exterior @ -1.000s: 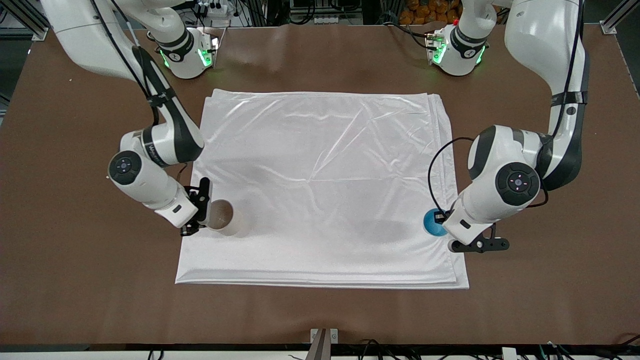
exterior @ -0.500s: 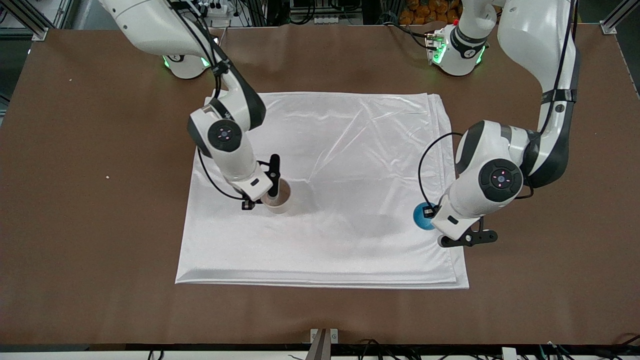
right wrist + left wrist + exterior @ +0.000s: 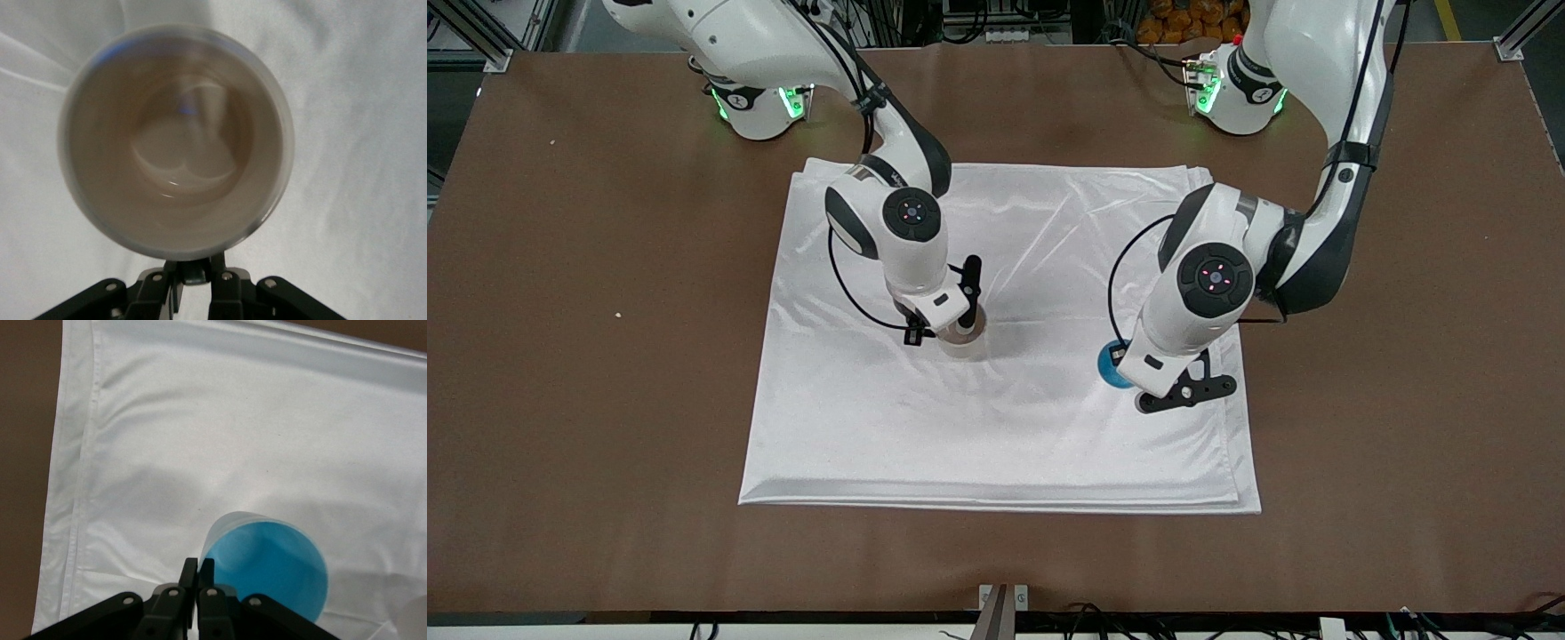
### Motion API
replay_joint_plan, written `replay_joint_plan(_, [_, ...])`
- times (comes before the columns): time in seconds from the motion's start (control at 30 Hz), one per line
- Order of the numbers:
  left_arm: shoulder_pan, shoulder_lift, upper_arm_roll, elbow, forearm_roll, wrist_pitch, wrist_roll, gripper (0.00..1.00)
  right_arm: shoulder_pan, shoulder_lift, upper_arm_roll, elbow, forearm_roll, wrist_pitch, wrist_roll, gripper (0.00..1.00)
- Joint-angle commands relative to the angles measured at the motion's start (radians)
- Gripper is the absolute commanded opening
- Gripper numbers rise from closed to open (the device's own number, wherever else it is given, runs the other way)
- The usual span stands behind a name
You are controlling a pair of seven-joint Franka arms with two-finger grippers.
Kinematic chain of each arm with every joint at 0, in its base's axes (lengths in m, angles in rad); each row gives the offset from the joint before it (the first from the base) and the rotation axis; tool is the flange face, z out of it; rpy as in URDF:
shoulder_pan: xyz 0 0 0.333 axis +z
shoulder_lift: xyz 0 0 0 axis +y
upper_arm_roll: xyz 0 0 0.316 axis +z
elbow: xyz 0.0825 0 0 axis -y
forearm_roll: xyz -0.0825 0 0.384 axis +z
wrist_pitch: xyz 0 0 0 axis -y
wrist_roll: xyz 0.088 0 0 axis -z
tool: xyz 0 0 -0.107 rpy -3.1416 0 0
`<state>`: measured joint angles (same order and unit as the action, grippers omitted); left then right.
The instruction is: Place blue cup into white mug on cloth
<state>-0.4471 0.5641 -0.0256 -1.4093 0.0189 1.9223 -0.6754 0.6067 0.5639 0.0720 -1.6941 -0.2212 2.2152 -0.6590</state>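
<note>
Table: brown matte tabletop (image 3: 560, 356), flat and bare-looking around the big shiny white folded cloth (image 3: 1005, 436), which lies in its middle with soft wrinkles and layered edges toward my left arm's end.
Front view only: both my arms reach from the bases over the cloth; my wrists hide most of what I hold, so only slivers of each vessel show.
My right gripper (image 3: 951, 322): over the cloth's middle part, toward my right arm's end, fingers closed on the rim side of the off-white cylindrical mug (image 3: 963, 340); whether the mug's base touches the cloth I cannot tell.
Right wrist view only: the mug (image 3: 177, 143) fills the picture, round mouth up, thick pale rim, smooth glossy cream inside with soft reflections at the bottom; my fingers (image 3: 193, 272) pinch together at its edge.
My left gripper (image 3: 1125, 363): over the cloth toward my left arm's end, fingers nearly shut, pinching the wall of the small light-blue tapered plastic cup (image 3: 1110, 367).
Left wrist view only: the cup (image 3: 267, 570) stands mouth up, thin translucent pale wall, bright blue smooth inside; my fingertips (image 3: 197, 570) clamp its rim; cloth seams (image 3: 77, 487) run alongside.
Cup and mug: well apart, with wrinkled cloth between them.
</note>
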Motion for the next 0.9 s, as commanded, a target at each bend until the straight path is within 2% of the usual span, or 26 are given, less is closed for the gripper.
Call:
replay_joint_plan(0.0, [0.010, -0.015, -0.002, 0.016, 0.009, -0.022, -0.013, 0.00, 0.024, 0.057, -0.009, 0.059, -0.024, 0.009, 0.058, 0.00])
replay_joint_plan(0.17, [0.010, -0.015, 0.003, 0.016, 0.010, -0.022, -0.010, 0.00, 0.038, 0.067, -0.009, 0.057, -0.024, 0.021, 0.059, 0.00])
replay_joint_plan(0.23, [0.010, -0.015, 0.000, 0.016, 0.010, -0.022, -0.010, 0.00, 0.047, 0.071, -0.011, 0.057, -0.029, 0.024, 0.059, 0.17])
replay_joint_plan(0.47, [0.007, -0.015, -0.007, 0.016, 0.009, -0.022, -0.019, 0.00, 0.056, 0.080, -0.011, 0.053, -0.030, 0.049, 0.090, 0.23])
replay_joint_plan(0.5, [0.005, -0.015, -0.007, 0.016, 0.007, -0.022, -0.021, 0.00, 0.056, 0.080, -0.011, 0.054, -0.030, 0.047, 0.094, 0.29])
replay_joint_plan(0.6, [-0.001, -0.015, -0.020, 0.016, 0.007, -0.022, -0.024, 0.00, 0.056, 0.077, -0.011, 0.054, -0.030, 0.046, 0.099, 0.55])
replay_joint_plan(0.83, [-0.001, -0.015, -0.045, 0.016, 0.007, -0.025, -0.041, 0.00, 0.056, 0.063, -0.012, 0.060, -0.032, 0.040, 0.130, 0.85])
replay_joint_plan(0.87, [-0.001, -0.015, -0.053, 0.016, 0.007, -0.026, -0.053, 0.00, 0.056, 0.056, -0.012, 0.060, -0.032, 0.040, 0.130, 0.95])
